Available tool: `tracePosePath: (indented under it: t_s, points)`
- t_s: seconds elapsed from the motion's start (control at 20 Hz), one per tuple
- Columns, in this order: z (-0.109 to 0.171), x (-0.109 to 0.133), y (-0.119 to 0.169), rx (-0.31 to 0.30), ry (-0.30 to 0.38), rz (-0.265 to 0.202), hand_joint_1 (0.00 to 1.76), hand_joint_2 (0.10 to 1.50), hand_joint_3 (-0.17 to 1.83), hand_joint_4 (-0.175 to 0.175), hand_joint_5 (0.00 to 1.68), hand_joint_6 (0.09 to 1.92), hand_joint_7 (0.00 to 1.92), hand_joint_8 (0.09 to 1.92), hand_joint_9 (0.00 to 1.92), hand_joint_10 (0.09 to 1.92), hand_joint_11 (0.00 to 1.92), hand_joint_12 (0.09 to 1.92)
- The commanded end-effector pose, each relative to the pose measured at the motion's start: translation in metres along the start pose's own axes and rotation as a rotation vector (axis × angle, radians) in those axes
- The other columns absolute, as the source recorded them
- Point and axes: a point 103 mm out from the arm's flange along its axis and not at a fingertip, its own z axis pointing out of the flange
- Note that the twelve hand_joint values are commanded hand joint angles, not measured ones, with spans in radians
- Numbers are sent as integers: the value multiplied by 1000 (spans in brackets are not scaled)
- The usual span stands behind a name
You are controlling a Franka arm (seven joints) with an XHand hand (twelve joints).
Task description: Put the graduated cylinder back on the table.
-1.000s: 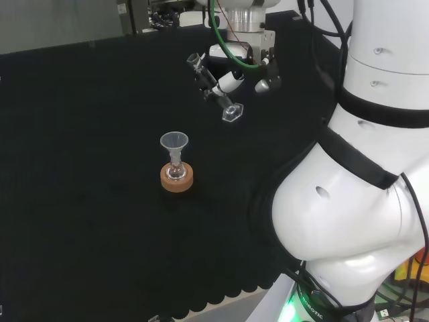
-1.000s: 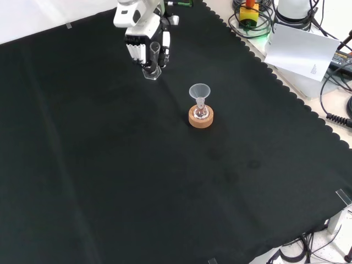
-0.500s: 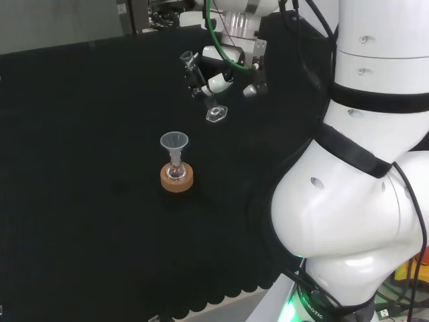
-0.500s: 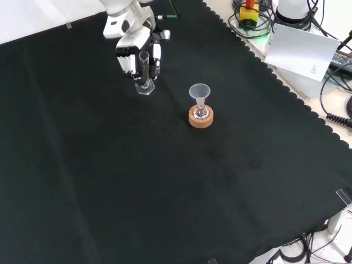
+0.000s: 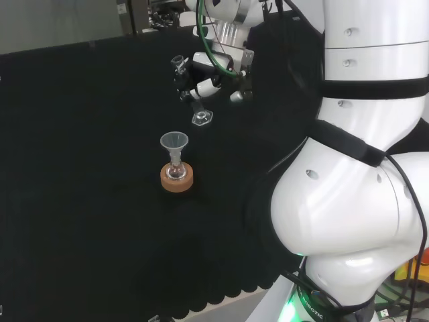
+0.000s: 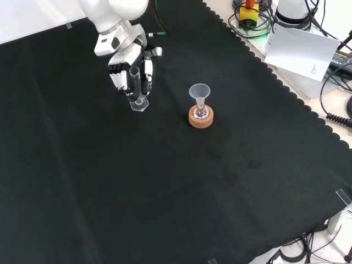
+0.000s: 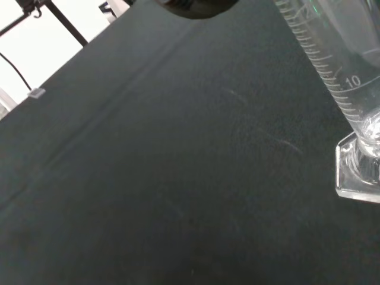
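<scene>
A clear graduated cylinder [image 5: 192,97] with a hexagonal foot hangs tilted above the black cloth, held in my hand [image 5: 213,77], whose fingers curl round its tube. In the front view the hand [image 6: 125,60] comes down from the top left with the cylinder [image 6: 137,91] nearly upright, its foot well above the cloth. The wrist view shows the cylinder [image 7: 338,89] with its printed scale and its foot close up.
A small glass flask with a clear funnel [image 5: 174,142] in its neck stands on a cork ring [image 5: 177,178] near the cloth's middle; the cork ring [image 6: 201,117] lies right of the hand in the front view. Cables and papers lie beyond the cloth's right edge.
The hand has carried the cylinder left in the head view, lower and leftward in the front view, and brought it closer to the cloth and the funnel flask.
</scene>
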Motion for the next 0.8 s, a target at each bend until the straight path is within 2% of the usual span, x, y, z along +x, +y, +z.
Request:
tracePosePath:
  t_s: [0.05, 0.6, 0.8]
  points:
    - [12, -8, 20, -75, 60, -15, 1145, 1143, 2, -175, 936, 1080, 1258, 321, 1460, 87, 1290, 699]
    - [25, -18, 33, -110, 117, -4, 1145, 1144, 2, -175, 933, 1084, 1247, 316, 1455, 87, 1281, 701]
    - [26, -26, 33, -146, 143, 9, 1144, 1145, 2, -175, 932, 1086, 1242, 315, 1452, 87, 1278, 702]
